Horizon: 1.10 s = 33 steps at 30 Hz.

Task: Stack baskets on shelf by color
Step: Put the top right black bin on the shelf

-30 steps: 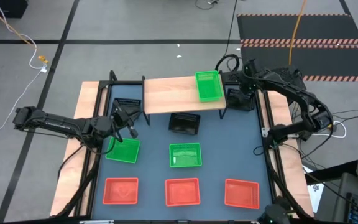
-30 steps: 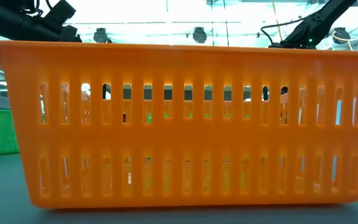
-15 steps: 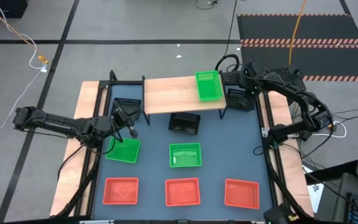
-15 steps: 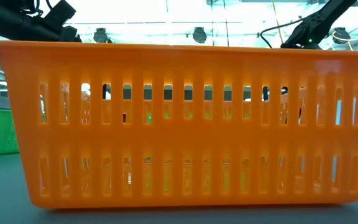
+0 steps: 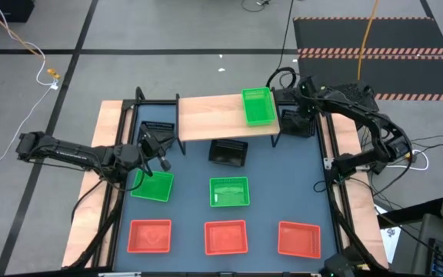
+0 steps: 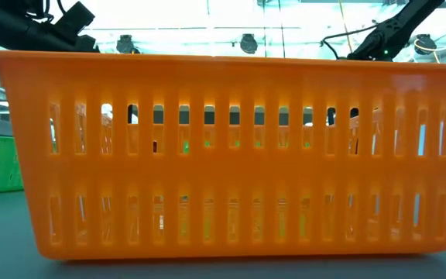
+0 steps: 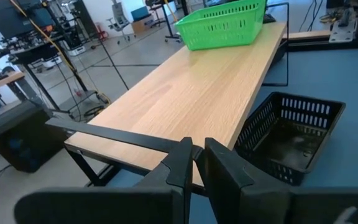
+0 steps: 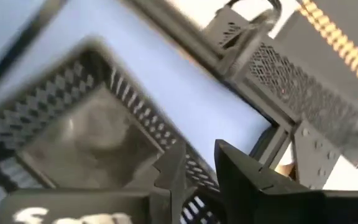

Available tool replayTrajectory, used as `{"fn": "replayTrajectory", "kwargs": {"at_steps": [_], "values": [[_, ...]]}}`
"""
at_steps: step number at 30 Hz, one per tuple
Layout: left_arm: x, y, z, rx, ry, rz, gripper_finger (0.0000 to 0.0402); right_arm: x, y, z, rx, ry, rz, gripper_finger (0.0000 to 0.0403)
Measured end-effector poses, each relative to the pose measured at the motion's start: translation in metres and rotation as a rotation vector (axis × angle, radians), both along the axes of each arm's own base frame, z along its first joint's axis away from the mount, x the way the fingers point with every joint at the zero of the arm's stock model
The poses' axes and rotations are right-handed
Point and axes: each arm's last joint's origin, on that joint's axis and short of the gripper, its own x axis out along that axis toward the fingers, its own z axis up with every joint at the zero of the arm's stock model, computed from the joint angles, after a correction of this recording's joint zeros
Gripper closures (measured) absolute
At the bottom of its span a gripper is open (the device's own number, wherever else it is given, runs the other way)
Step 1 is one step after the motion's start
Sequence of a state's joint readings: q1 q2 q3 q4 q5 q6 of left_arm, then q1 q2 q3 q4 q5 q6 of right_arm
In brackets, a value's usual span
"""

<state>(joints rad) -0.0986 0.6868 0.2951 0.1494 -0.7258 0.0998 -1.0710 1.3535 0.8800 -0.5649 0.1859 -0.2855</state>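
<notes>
Pale, smooth-grained wood forms the rectangular shelf plank (image 5: 223, 118) on thin black metal legs; one green slatted plastic basket (image 5: 258, 106) sits at its right end. A black lattice-walled basket (image 5: 228, 152) rests on the blue-grey worktop (image 5: 283, 177) just before it. The left claw (image 7: 196, 163) hovers near, fingers almost pressed together. The right claw (image 8: 197, 163) hangs slightly spread over another black basket (image 8: 79, 134)

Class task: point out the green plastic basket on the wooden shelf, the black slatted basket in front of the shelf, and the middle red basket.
Green plastic basket on the shelf (image 5: 258, 106), high view, its floor.
Black slatted basket (image 5: 228, 152), high view, its centre.
Middle red basket (image 5: 226, 237), high view, its floor.
</notes>
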Motion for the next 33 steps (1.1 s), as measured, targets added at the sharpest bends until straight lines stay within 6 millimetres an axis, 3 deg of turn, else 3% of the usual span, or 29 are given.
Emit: {"fn": "replayTrajectory", "kwargs": {"at_steps": [11, 24, 33], "values": [[0.000, 0.000, 0.001, 0.022, 0.008, -0.005, 0.0355, 0.000, 0.004, -0.019, -0.032, 0.035, 0.221, 0.0324], [0.000, 0.000, 0.001, 0.017, 0.003, -0.003, 0.0355, -0.004, 0.010, -0.037, -0.041, 0.056, 0.252, 0.0325], [0.000, 0.000, 0.001, 0.020, 0.003, -0.003, 0.0355, -0.007, 0.014, -0.035, -0.036, 0.085, 0.253, 0.0393]]}}
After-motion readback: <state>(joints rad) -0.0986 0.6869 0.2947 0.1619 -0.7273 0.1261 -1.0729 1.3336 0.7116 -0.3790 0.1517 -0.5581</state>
